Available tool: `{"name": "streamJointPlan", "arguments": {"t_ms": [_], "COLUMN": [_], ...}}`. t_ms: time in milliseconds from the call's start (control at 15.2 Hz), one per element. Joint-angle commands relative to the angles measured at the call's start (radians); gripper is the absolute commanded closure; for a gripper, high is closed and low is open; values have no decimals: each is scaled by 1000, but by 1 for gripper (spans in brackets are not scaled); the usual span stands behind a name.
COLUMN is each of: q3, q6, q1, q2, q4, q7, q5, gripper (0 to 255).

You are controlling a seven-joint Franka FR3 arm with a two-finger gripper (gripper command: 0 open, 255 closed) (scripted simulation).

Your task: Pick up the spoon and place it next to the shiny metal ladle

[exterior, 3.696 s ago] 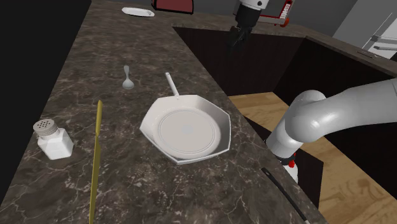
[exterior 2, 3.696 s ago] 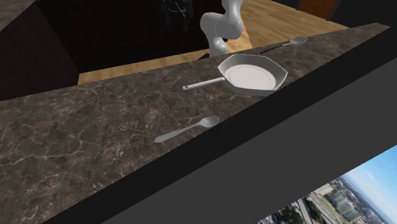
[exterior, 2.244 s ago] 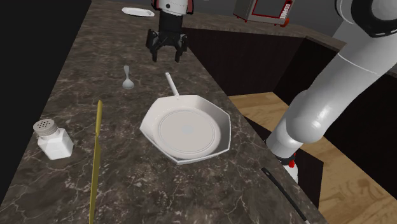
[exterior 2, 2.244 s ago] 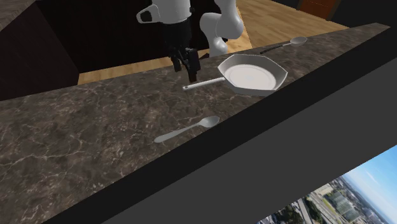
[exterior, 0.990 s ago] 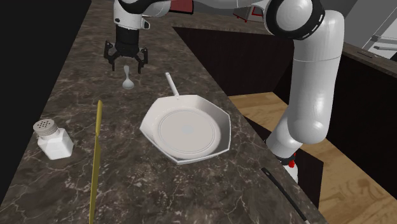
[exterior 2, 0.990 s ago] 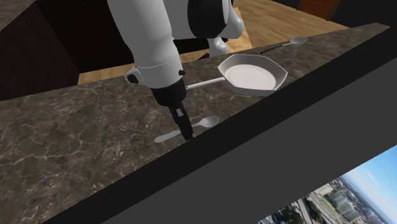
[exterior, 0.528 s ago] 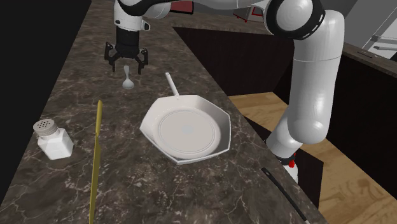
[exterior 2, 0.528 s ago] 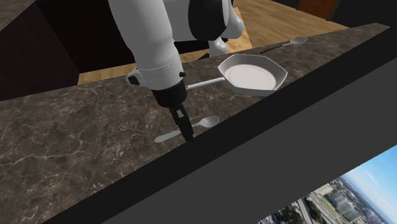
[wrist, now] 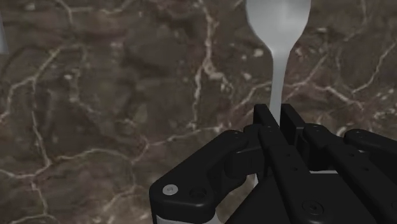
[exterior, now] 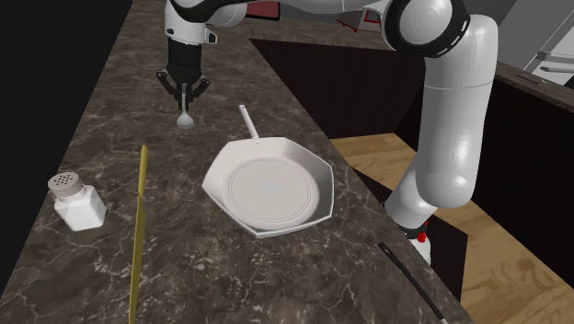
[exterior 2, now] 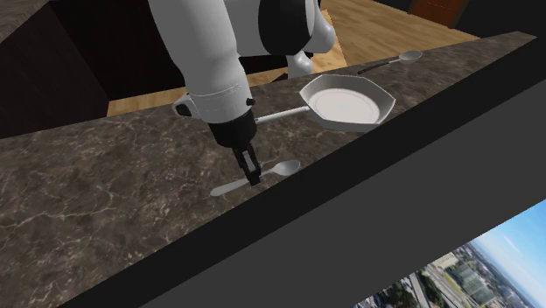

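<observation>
Partly the spoon (wrist: 278,25) is hidden. In the wrist view its thin handle goes down between the black fingers of the gripper (wrist: 278,118), which are drawn narrow and clasp it. The rest of the handle is covered by the hand, and the edge of the wrist view cuts the top of the bowl.

The spoon lies flat on the counter (exterior: 110,83), a dark brown stone with pale veins. It is pale grey and smooth, with an oval bowl.

A white many-sided pan (exterior: 273,189) with a straight handle lies between the spoon and the ladle (exterior 2: 408,56), well apart from the spoon. The ladle has a grey round bowl and a dark handle. In the shoulder view, only that dark handle shows and its bowl is cut off.
</observation>
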Motion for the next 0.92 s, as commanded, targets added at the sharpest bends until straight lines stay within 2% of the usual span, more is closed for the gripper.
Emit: {"name": "streamJointPlan", "arguments": {"t_ms": [0,858], "q3": [0,3], "q6": [0,-151], "q1": [0,4], "q2": [0,-12], "q4": [0,141], "q7": [0,24], "q5": [0,-3], "gripper": [255,255]}}
